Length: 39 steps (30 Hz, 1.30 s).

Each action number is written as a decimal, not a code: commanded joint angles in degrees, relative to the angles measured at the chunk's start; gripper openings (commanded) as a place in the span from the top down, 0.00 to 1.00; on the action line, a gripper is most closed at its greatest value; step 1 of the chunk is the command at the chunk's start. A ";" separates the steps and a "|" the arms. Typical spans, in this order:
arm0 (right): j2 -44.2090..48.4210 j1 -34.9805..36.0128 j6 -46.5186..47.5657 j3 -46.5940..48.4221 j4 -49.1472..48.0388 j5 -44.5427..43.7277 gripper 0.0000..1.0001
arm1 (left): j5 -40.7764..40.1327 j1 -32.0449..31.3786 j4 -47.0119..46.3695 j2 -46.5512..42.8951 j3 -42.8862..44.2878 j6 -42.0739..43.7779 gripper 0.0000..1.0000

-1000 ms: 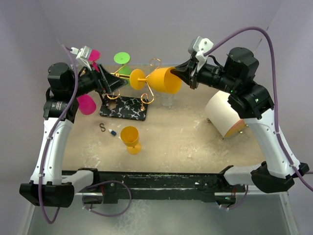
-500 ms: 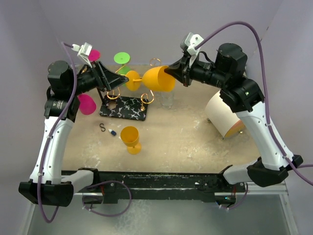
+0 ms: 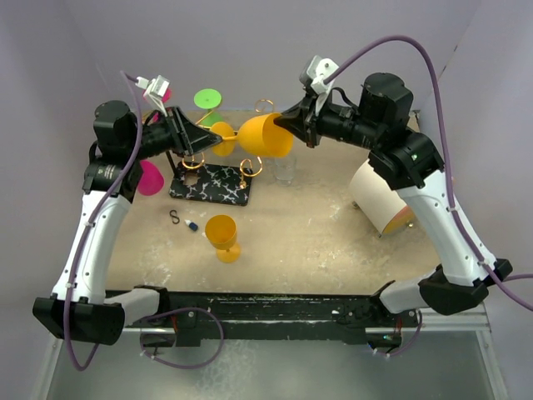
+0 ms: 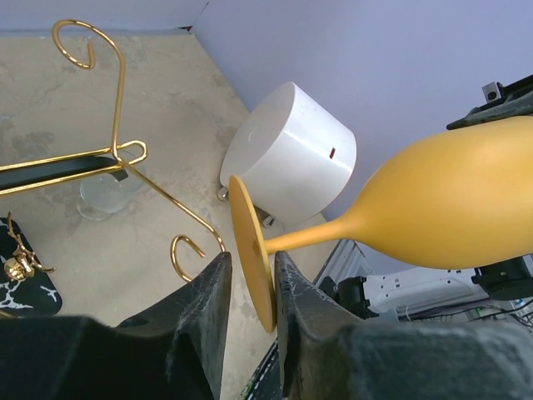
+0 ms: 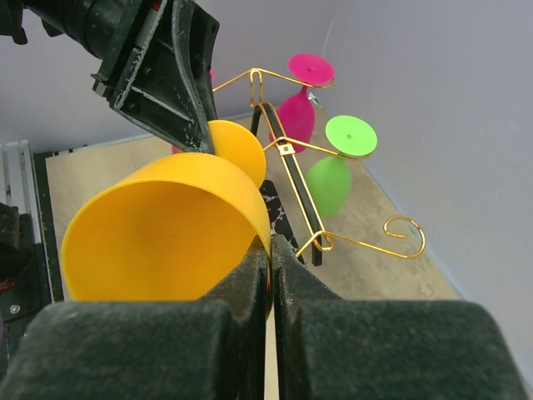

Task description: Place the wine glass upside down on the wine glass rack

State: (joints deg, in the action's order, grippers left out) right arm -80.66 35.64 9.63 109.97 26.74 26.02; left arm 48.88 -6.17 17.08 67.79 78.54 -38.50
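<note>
An orange wine glass [image 3: 265, 136] lies level in the air above the rack, foot toward the left. My right gripper [image 3: 289, 132] is shut on its rim [image 5: 250, 218]. My left gripper [image 4: 250, 260] straddles the foot disc [image 4: 250, 242] with its jaws part way in: one finger touches the disc and a gap shows at the other. The wine glass rack, gold wire [image 4: 121, 92] on a black marbled base [image 3: 212, 183], stands below and just behind the glass; its curled arm [image 5: 404, 227] is free.
A pink glass [image 5: 293, 117] and a green glass [image 5: 331, 179] hang upside down on the rack. Another orange glass [image 3: 222, 236] stands on the table in front. A white cylinder [image 3: 381, 196] lies at the right, a clear glass [image 3: 285, 171] beside the rack, a small hook [image 3: 174, 217] near the base.
The right arm carried the glass leftward, putting its foot between the left fingers. The left jaws narrowed from wide open to close around the foot.
</note>
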 commanded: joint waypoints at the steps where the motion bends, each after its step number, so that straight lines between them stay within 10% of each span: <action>1: 0.25 0.69 0.72 2.20 -2.84 -1.73 1.00 | -0.52 -0.59 -0.60 0.26 2.47 1.68 0.74; 17: 0.47 1.78 3.62 -0.08 -2.63 -4.22 0.99 | -3.48 -0.30 1.28 -0.39 2.58 1.65 1.00; 31: 8.21 1.75 8.16 -6.51 -1.07 -7.42 0.34 | -9.63 3.97 5.27 -5.12 4.12 8.32 1.00; 39: 14.06 0.59 9.79 -11.89 -1.38 -8.54 0.26 | -19.77 5.29 12.67 -8.67 9.25 23.94 1.00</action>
State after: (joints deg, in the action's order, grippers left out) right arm -69.06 37.17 17.82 100.33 27.38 18.76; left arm 35.70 -1.52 27.33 62.04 83.66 -25.28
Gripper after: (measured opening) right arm 0.726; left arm 0.010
